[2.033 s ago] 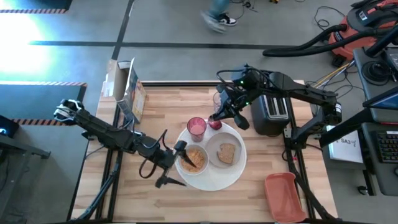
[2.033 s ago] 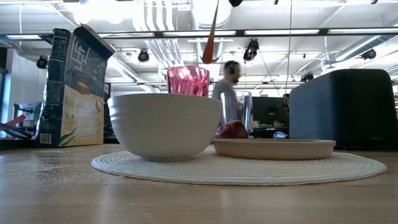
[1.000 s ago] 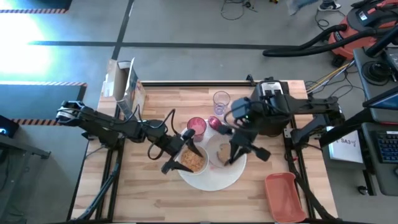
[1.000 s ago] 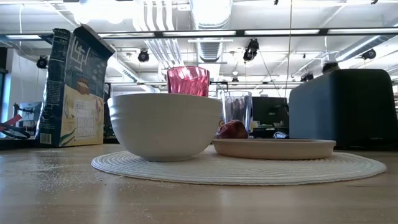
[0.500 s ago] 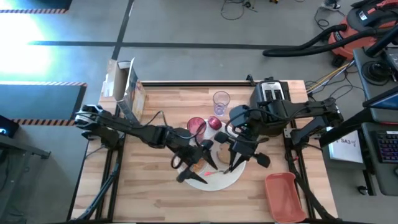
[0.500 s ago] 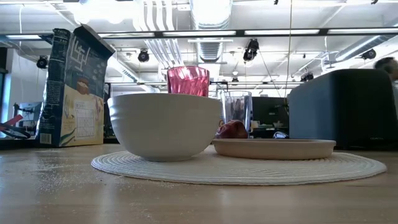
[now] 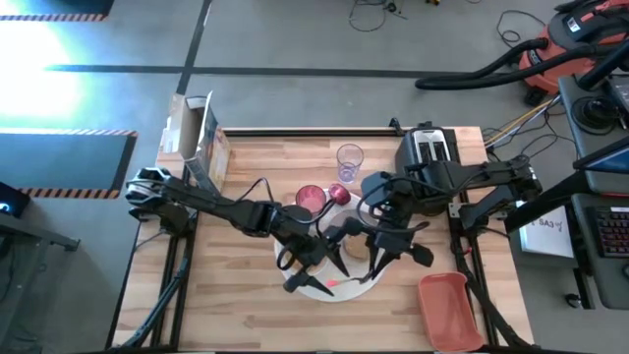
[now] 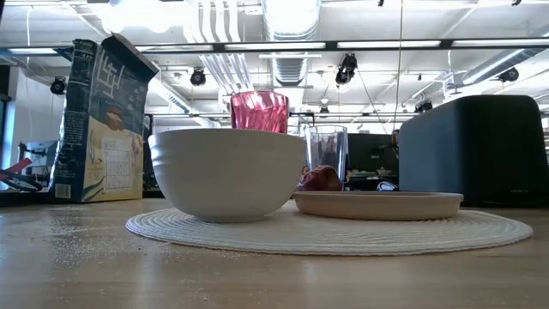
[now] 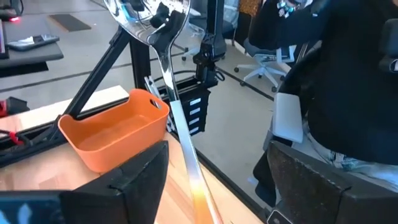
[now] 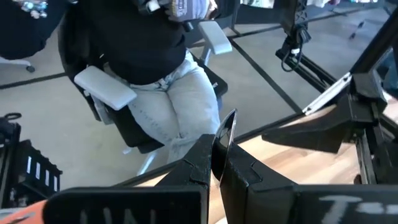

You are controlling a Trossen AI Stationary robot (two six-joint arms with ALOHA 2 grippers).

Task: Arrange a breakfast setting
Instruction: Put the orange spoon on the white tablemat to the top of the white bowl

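While right gripper (image 7: 378, 258) clamps spoon (image 10: 224, 135), left gripper (image 7: 316, 258) hovers nearby.

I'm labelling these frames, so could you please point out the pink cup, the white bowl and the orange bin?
pink cup (image 8: 259, 112), low view, its side wall.
white bowl (image 8: 227, 172), low view, its outer wall.
orange bin (image 9: 118, 127), left wrist view, its front wall.

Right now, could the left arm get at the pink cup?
Probably yes: the pink cup stands uncovered close beside that arm. But its open fingers sit either side of the spoon, so it must back away first.
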